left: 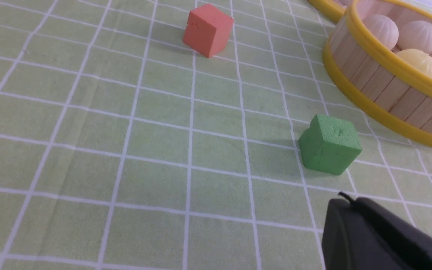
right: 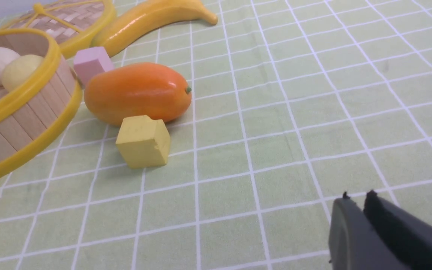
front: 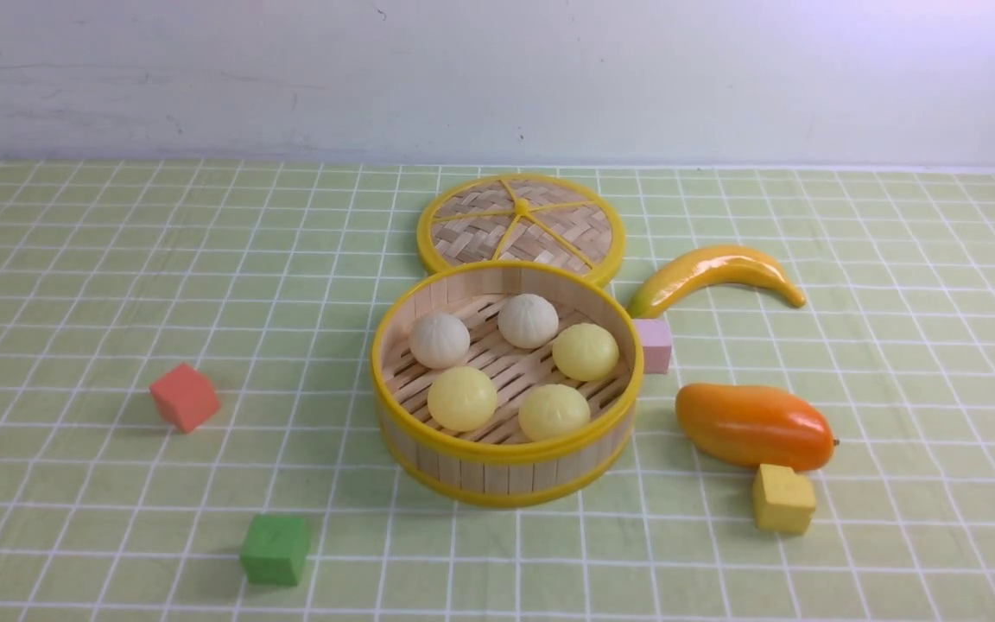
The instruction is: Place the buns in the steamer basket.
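The steamer basket [front: 506, 449] sits on the green checked tablecloth [front: 74, 259], and all five buns lie inside it on the slatted floor: two off-white pleated buns [front: 440, 339] toward the far side of the basket, and three smooth pale yellow buns [front: 462, 398] spread from its right side round to its near wall. None of them is stacked; each rests on the slats beside its neighbours. The flat woven lid [front: 521, 225] lies just behind the basket, its rim meeting the basket's far rim. A pink cube [front: 655, 345] stands just right of the basket, with a banana [front: 713, 275] beyond it and an orange mango [front: 754, 425] to the basket's right; a yellow cube [front: 782, 498] sits against the mango's near side. To the basket's left are a red cube [front: 185, 396] and, nearer, a green cube [front: 275, 549]. The left gripper [left: 354, 210] hangs low near the green cube with its fingers pressed together, holding nothing. The right gripper [right: 356, 204] hovers over bare cloth well apart from the yellow cube, its fingers also closed on nothing.
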Robot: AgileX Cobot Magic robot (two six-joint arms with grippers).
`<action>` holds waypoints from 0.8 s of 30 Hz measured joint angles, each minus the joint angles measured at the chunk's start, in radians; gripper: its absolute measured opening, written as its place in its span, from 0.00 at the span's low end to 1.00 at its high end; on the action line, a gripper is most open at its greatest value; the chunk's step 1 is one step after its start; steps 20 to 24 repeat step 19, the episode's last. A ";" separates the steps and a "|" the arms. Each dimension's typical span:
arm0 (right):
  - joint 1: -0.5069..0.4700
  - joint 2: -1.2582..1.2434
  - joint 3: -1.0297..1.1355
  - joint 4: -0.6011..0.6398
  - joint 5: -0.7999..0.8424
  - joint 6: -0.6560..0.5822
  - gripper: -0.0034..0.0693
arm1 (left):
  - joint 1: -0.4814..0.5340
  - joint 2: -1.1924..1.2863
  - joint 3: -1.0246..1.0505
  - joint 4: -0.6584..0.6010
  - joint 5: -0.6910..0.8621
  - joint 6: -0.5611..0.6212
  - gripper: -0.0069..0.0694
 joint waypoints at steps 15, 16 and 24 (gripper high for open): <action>0.000 0.000 0.000 0.000 0.000 0.000 0.15 | 0.000 0.000 0.000 0.000 0.000 0.000 0.07; 0.000 0.000 0.000 0.000 0.000 0.000 0.16 | 0.000 0.000 0.000 0.000 0.000 0.000 0.07; 0.000 0.000 0.000 0.000 0.000 0.000 0.16 | 0.000 0.000 0.000 0.000 0.000 0.000 0.08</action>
